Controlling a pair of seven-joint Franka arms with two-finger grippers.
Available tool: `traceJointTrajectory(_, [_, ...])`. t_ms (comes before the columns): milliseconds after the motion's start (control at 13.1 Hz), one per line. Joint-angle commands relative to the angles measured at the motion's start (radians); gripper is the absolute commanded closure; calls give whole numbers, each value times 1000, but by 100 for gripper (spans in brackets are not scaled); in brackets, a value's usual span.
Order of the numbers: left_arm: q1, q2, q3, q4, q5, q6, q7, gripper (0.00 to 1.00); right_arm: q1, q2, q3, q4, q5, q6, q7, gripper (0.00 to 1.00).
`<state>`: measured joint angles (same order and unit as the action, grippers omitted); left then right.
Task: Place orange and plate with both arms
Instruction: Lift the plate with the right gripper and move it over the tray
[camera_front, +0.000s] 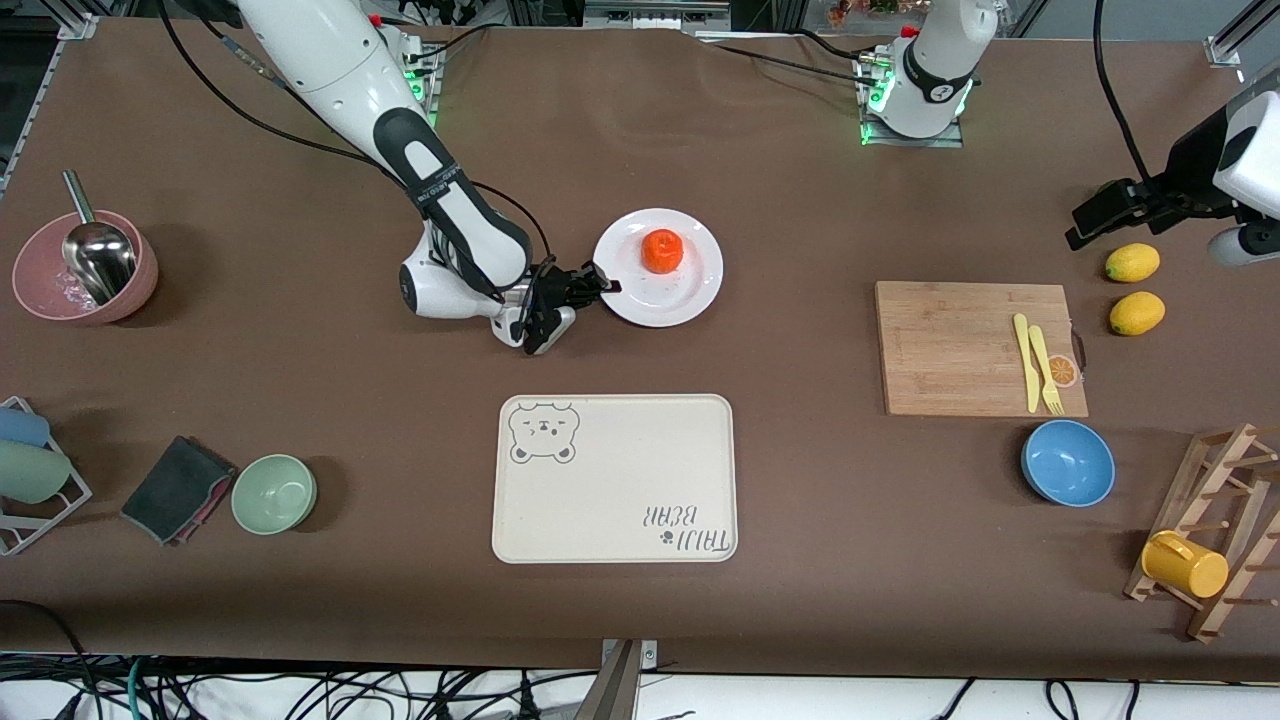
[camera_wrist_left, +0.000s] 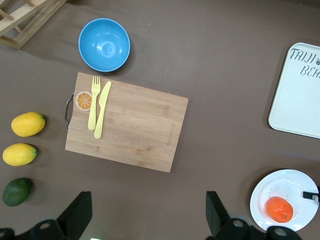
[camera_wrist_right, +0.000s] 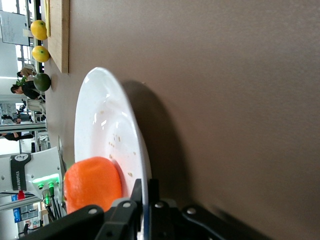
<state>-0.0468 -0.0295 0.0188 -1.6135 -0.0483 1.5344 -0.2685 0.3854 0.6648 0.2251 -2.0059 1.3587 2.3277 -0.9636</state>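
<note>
The white plate sits on the brown table in the middle, farther from the front camera than the cream tray. The orange rests on it. My right gripper is low at the plate's rim on the right arm's side, shut on that rim. In the right wrist view one finger is above and one below the plate, with the orange just past them. My left gripper hangs open and empty over the left arm's end of the table, near the lemons; its fingers stand wide apart.
A cream bear tray lies nearer the front camera than the plate. A wooden board with a yellow knife and fork, two lemons, a blue bowl and a mug rack are at the left arm's end. A green bowl and a pink bowl are at the right arm's end.
</note>
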Motion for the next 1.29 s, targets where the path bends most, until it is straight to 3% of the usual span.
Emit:
traceJointTrajectory(0, [-5,17,0,37,25,-20,5,0,-10,15,3,29,25,4,-4,100])
traceJointTrajectory(380, [-5,17,0,37,25,-19,5,0,-117,15,0,97,23,-112,29,100])
traceJointTrajectory(609, [-5,19,0,37,25,-19,5,0,-157,35,-12,214,10,-113,158,100])
traceJointTrajectory(913, [-7,19,0,37,25,-17,5,0,-157,175,-59,468,-6,-85,291,100])
traceJointTrajectory(1217, [-7,19,-2,37,25,-11,5,0,-149,303,-67,624,-93,-42,318,100])
